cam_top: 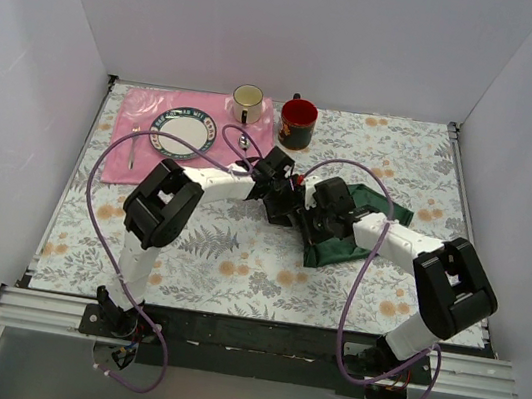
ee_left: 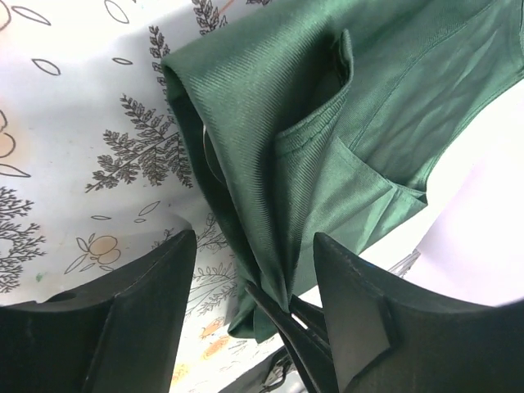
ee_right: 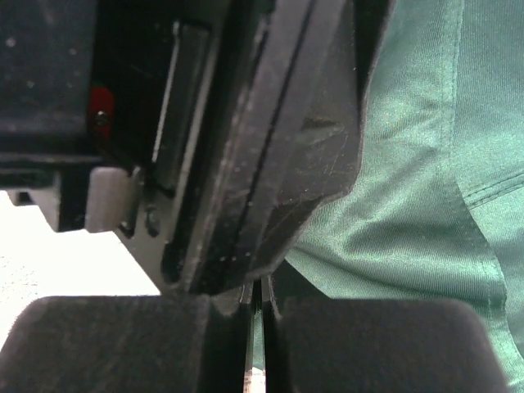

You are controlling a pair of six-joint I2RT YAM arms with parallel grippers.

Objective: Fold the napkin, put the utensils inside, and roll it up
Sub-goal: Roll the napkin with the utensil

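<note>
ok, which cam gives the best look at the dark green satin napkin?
Left wrist: the dark green satin cloth napkin fills part of the frame, with its folds and layered edges clear. Top external shows it small and largely occluded. Right wrist catches only a creased patch along its right side.

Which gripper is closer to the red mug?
Left. The left gripper is only slightly nearer the red mug; the right gripper is close beside the left one, over the napkin.
</note>
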